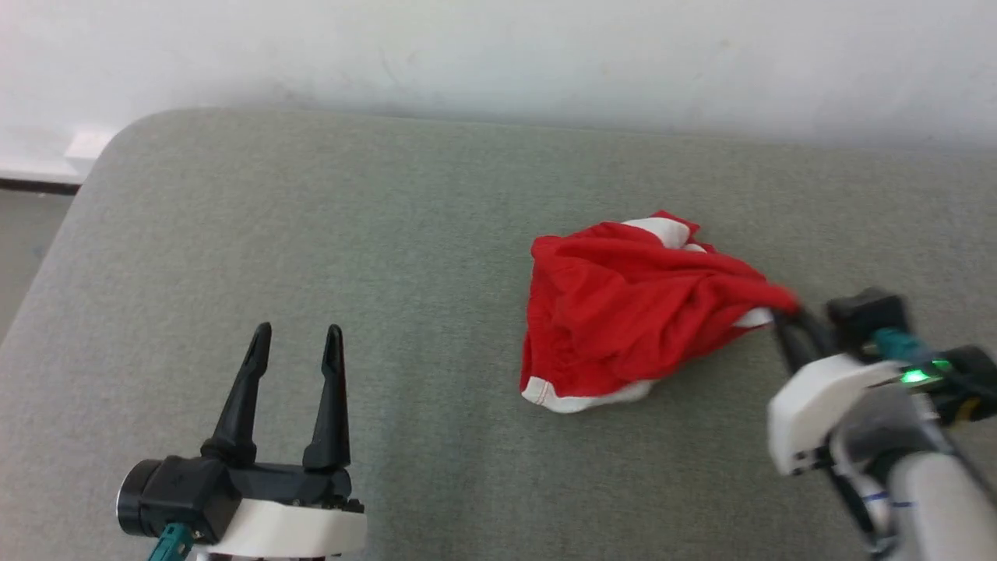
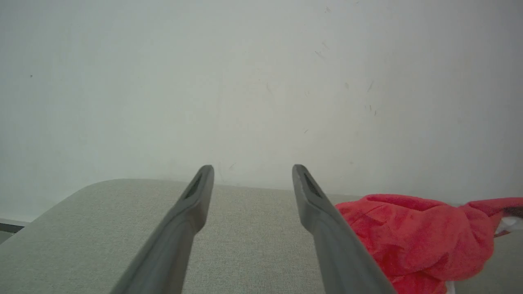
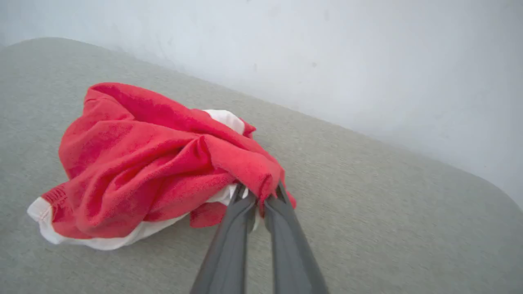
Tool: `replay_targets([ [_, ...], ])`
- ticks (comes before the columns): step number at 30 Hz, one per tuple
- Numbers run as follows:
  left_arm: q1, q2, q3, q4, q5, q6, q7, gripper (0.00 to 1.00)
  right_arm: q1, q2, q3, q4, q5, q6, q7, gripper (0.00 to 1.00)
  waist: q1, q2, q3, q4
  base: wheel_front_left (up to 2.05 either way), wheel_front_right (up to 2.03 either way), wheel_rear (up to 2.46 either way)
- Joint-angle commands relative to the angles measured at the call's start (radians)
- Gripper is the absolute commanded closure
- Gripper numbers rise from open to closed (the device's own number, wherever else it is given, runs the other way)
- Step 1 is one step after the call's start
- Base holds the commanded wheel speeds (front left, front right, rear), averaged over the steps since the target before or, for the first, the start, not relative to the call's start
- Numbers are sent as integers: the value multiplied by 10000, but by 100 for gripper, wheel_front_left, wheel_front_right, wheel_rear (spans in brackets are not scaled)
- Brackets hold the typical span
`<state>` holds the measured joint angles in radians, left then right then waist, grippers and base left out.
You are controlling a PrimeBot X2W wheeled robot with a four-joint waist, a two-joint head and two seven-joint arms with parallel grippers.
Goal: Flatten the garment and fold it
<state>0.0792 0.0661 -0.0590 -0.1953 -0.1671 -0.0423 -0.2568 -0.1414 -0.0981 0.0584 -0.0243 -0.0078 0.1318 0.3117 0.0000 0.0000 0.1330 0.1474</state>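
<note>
The garment is a crumpled bright red heap with white trim, lying right of centre on the grey-green padded surface. My right gripper is shut on a red fold at the heap's right edge, and that fold is drawn out toward it. The right wrist view shows the same garment with the right gripper pinching the cloth between its fingers. My left gripper stands open at the lower left, well apart from the heap. Between the left gripper fingers nothing is held; the garment lies to their right.
The padded surface ends in a rounded far-left corner, with floor beyond it. A pale wall runs along the far edge. Bare padding lies left of the garment and in front of it.
</note>
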Motion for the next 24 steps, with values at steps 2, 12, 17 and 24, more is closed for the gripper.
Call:
replay_targets([
  [2, 61, -62, 70, 30, 50, -82, -49, 0, 298, -258, -594, -721, 119, -11, 368, 100, 0, 0, -78, -378, 0, 0, 0],
  [12, 115, -121, 116, 156, 35, -230, -49, 0, 4190, -169, -3784, -1906, 175, -11, 3187, 100, 0, 0, 77, -361, 0, 0, 0],
  [17, 114, -131, 151, 285, 63, -306, -49, 0, 4404, 124, -4276, -1333, -101, -11, 2677, 0, 0, 0, 27, -298, 0, 0, 0],
  [24, 174, -135, 262, 376, 190, -378, -49, 0, 3173, 397, -3865, -1871, -219, -11, 1504, 0, 0, 0, -160, -313, 0, 0, 0],
])
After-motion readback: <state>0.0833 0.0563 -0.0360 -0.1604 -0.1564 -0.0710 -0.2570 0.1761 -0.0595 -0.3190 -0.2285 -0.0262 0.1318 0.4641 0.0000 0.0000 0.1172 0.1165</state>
